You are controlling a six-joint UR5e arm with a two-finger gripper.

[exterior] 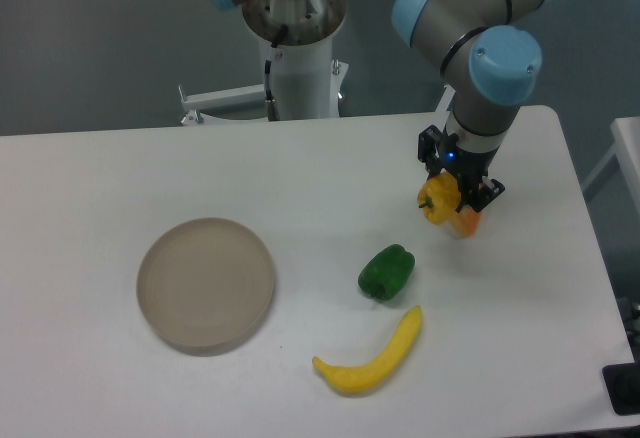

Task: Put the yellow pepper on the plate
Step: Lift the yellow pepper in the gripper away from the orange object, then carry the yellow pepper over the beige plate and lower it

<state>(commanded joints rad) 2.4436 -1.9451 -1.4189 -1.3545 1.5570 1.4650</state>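
Observation:
The yellow pepper [437, 201] is small and yellow-orange. It sits between the fingers of my gripper [452, 198] at the right of the white table. The gripper is shut on it and holds it at or just above the table; I cannot tell which. The beige round plate [206, 283] lies flat at the left of the table, far from the gripper, with nothing on it.
An orange piece [466, 222] lies right under the gripper, partly hidden. A green pepper [386, 271] sits left of and below the gripper. A yellow banana [372, 357] lies near the front edge. The robot base [296, 38] stands at the back.

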